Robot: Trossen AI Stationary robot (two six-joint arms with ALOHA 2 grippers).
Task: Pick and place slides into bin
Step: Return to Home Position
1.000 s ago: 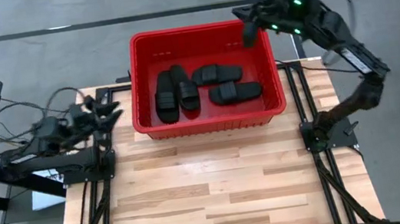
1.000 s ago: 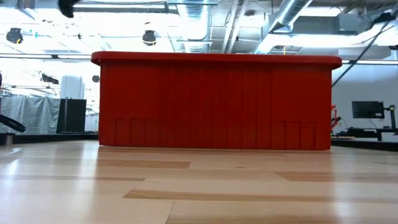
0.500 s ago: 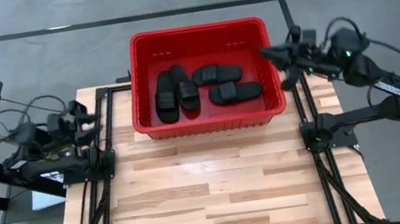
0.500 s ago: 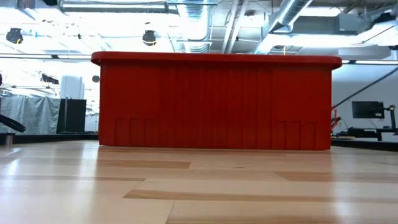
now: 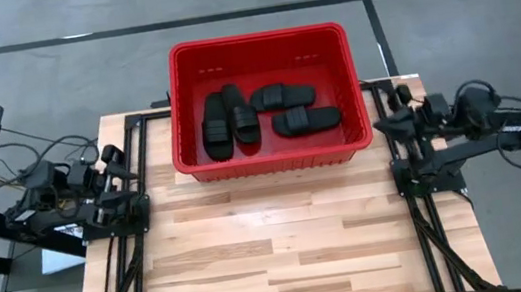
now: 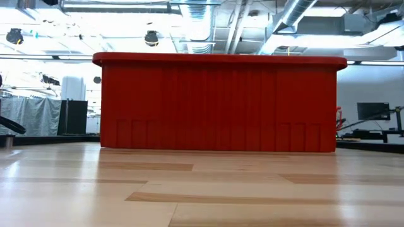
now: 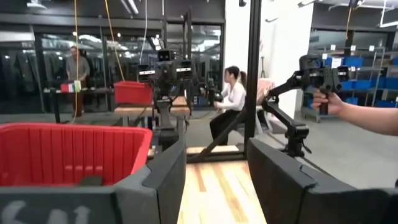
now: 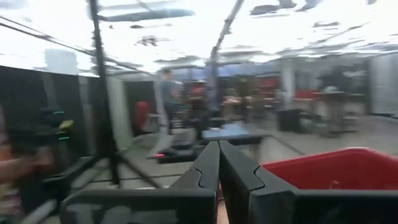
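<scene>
Spanning the high view, a pale wooden table [image 5: 285,254] carries the bin [image 5: 264,37] at its far end, midway between two folded arms. From table height the bin's ribbed red wall [image 6: 218,104] fills the middle of the picture, and its contents are hidden there. The left arm [image 5: 56,203] is held high over the table's left edge; the right arm [image 5: 470,128] is held high over the right edge. Both are clear of the bin.

All four slides [image 5: 241,112] lie inside the bin on its floor. Two lie side by side and touching in the left half, pointing toward the far wall. The other two lie crosswise in the right half, one nearer the far wall and one nearer the front.

The left gripper [image 5: 120,162] points toward the bin's left side, its fingers [image 7: 165,180] partly open with nothing between them. The right gripper [image 5: 386,125] sits just beside the bin's right wall, its fingers [image 8: 205,171] pressed together and holding nothing.
</scene>
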